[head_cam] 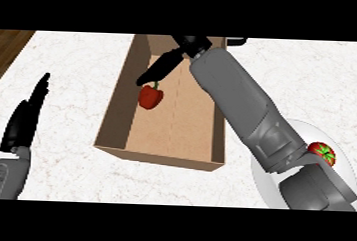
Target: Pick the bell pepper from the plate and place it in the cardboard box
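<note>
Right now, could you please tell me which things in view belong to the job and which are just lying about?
Part of the job:
- red bell pepper, inside the box under the right hand
- cardboard box
- white plate
- right hand, over the box

Lying about:
- tomato on the plate
- left hand, resting open at the left edge

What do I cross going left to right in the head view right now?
Left hand resting open at the left edge → bell pepper over the cardboard box, under the right hand → tomato on the plate.
</note>
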Controlling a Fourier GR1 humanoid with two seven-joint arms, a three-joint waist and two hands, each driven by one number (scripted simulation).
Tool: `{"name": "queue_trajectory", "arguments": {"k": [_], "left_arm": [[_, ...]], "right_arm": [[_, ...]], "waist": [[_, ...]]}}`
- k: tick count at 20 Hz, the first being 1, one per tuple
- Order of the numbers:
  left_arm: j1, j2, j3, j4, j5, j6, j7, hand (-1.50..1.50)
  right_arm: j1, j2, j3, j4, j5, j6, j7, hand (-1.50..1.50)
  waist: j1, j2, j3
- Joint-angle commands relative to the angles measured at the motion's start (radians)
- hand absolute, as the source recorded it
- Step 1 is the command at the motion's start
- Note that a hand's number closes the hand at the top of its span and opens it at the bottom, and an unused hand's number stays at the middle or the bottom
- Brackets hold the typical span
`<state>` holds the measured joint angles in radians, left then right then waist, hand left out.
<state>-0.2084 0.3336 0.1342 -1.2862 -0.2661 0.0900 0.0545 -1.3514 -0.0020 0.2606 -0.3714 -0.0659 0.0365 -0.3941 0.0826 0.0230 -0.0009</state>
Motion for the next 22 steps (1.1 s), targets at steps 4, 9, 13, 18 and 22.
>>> {"name": "queue_trajectory", "arguments": {"k": [4,9,13,18,22], "left_arm": [[0.021,0.024,0.026,-0.007,0.016,-0.022,0.012,0.00],[0.029,0.049,0.039,-0.045,0.028,-0.042,0.012,0.00],[0.016,0.008,0.029,0.017,0.015,-0.010,-0.025,0.00],[0.018,0.007,0.020,-0.012,0.022,-0.026,-0.025,0.00],[-0.004,-0.013,0.000,-0.007,-0.005,-0.001,-0.023,0.00]], "right_arm": [[-0.032,-0.084,-0.116,0.121,-0.067,0.121,-0.089,-1.50],[-0.014,-0.248,-0.144,0.184,-0.068,0.227,-0.127,-1.50],[-0.011,-0.355,-0.152,0.218,-0.061,0.310,-0.148,-1.50],[0.014,-0.471,-0.140,0.241,-0.034,0.399,-0.231,-1.50],[0.002,-0.508,-0.108,0.254,0.007,0.454,-0.250,-1.50]], "waist": [[-0.022,0.000,0.001],[-0.013,0.004,0.001],[-0.021,0.010,0.001],[0.009,0.022,0.002],[0.018,0.029,0.003]]}}
